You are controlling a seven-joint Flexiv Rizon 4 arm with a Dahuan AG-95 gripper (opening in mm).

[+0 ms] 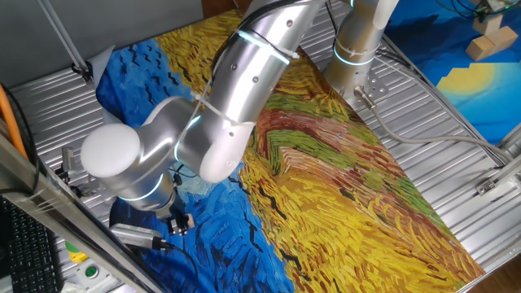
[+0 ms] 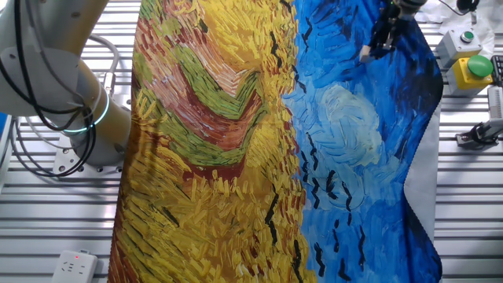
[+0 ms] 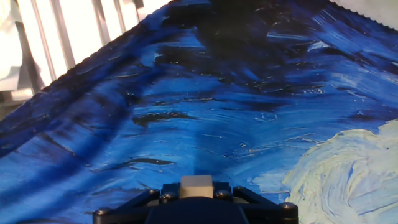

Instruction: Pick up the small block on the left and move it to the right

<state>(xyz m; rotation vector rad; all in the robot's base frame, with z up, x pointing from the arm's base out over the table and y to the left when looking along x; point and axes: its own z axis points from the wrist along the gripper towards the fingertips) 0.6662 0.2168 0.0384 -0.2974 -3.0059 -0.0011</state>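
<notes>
The small block (image 3: 196, 186) is a tiny light tan cube held between my two dark fingers at the bottom of the hand view. My gripper (image 3: 196, 190) is shut on it, over the blue part of the painted cloth (image 3: 205, 106). In one fixed view the gripper (image 1: 179, 222) hangs under the silver arm (image 1: 244, 73) near the cloth's blue corner, and the block can be seen there. In the other fixed view the gripper (image 2: 380, 41) is at the top right above the blue cloth, with a pale speck at its tip. I cannot tell its height above the cloth.
Larger pale wooden blocks (image 1: 492, 39) sit far away at the back right. A box with a yellow and green button (image 2: 474, 68) stands beside the cloth's edge. The arm's base (image 1: 356, 53) stands at the back. A keyboard (image 1: 24, 252) lies at the near left.
</notes>
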